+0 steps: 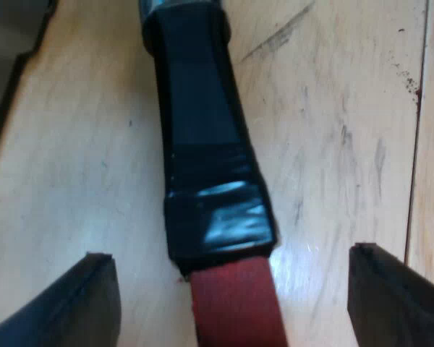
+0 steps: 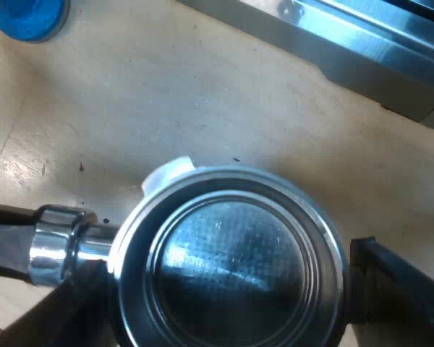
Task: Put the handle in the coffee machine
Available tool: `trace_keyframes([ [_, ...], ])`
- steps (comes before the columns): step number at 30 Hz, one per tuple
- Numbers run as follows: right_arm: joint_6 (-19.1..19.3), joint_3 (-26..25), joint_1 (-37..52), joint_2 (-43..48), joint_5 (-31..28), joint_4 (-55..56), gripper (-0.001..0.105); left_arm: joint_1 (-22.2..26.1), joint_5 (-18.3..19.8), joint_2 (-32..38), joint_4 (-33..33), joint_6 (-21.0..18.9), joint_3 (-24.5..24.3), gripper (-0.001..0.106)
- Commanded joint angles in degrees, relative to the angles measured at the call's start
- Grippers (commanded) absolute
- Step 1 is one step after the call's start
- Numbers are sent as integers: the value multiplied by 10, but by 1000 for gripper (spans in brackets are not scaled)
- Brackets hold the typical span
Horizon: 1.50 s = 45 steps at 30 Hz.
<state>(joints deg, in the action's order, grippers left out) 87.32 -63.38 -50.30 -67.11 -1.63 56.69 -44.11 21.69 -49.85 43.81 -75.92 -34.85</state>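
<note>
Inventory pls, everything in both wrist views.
holder: 1, metal, lying on table; dark handle, red end
tamper: 1, blue, on table, apart from holder
machine: 1, silver, edge past holder
table: 1, light wood, under everything
left gripper: 1, black, open, fingers either side of handle near red end
right gripper: 1, black, open, fingers either side of holder

— Where does the handle (image 1: 202,137) finish?
— Can't tell; the edge cuts both it and its red end (image 1: 235,303).
— The blue tamper (image 2: 30,16)?
— Partly cropped (shape unclear). The machine (image 2: 362,50) is a cropped metal edge and corner.
</note>
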Motion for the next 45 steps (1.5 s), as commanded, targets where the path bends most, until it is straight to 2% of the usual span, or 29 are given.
trace_keyframes([
  [1, 3, -6, 0, 9, 6, -7, 0, -2, 3, -41, -16, 4, -3, 67],
  [8, 3, -6, 0, 9, 6, -7, 0, -2, 3, -74, -33, 4, -3, 67],
  [18, 3, -6, 0, 9, 6, -7, 0, -2, 3, -75, -37, 4, -3, 65],
  [20, 3, -6, 0, 9, 6, -7, 0, -2, 3, -75, -37, 4, -3, 58],
  [23, 3, -6, 0, 9, 6, -7, 0, -2, 3, -75, -31, 4, -3, 39],
  [24, 3, -6, 0, 9, 6, -7, 0, -2, 3, -75, -28, 4, -3, 37],
  [26, 0, -6, 0, 9, 6, -7, 0, -2, 13, -75, -11, 4, -3, 23],
  [29, -2, -6, 0, 9, 6, -7, 0, -2, 14, -75, 2, 4, -3, 10],
  [31, -14, -6, 0, 9, 6, -7, 0, -2, 14, -75, 10, 4, -3, 0],
  [42, -44, -6, 0, 9, 7, -3, 0, -2, 14, -75, 9, 4, -3, 0],
  [45, -49, -6, 0, 9, 7, 5, 10, -2, 20, -75, 6, 4, -3, 0],
])
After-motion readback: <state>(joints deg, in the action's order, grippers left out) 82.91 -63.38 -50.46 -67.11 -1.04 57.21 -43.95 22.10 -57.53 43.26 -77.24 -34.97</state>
